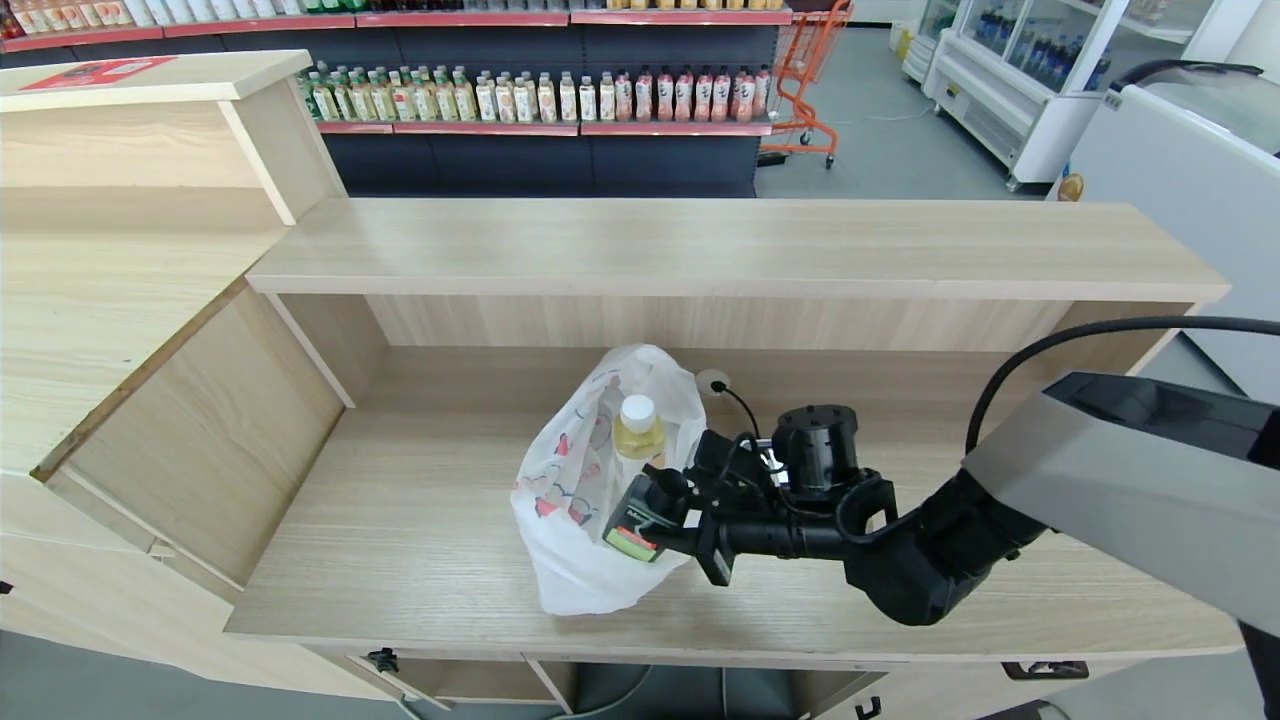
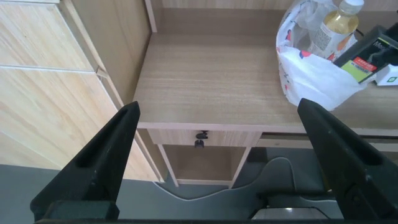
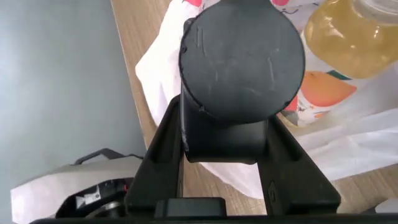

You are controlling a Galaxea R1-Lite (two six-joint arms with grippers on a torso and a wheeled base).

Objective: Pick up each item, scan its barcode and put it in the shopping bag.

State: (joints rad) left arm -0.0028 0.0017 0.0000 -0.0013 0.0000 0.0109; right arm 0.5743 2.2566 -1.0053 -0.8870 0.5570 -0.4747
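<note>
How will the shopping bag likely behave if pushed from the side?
Probably floppy: the shopping bag is thin, crumpled film, so its wall should give way rather than resist. It likely won't slide far, since the bottle inside weighs it down. The dark container in the right gripper could fold its rim.

bag [image 1: 565, 500] mouth crowded by bottle [image 1: 638, 428], black container [image 1: 630, 525]

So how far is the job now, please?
Done: a bottle of yellow drink already stands in the shopping bag. In hand: the right gripper holds a black package at the bag's mouth. Left: lowering it in and releasing. The left gripper is open, holding nothing.
</note>
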